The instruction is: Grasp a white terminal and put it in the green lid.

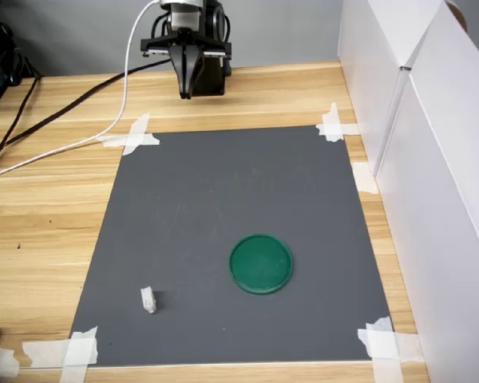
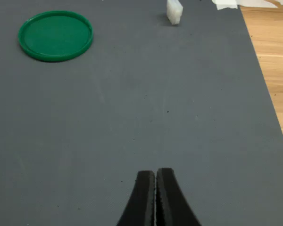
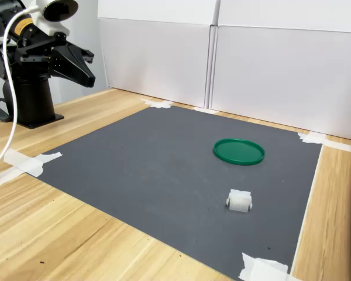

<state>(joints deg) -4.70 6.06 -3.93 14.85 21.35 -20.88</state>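
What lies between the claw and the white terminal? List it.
Nothing: in the wrist view only bare dark mat separates the shut claw from the white terminal. The green lid sits off to one side.

On the mat [image 1: 223,199] taped to the table [image 1: 48,207], the white terminal [image 1: 148,300] sits well apart from the green lid [image 1: 260,264], to its left in the first exterior view; the gripper [image 1: 186,92] hangs beyond the mat's far edge
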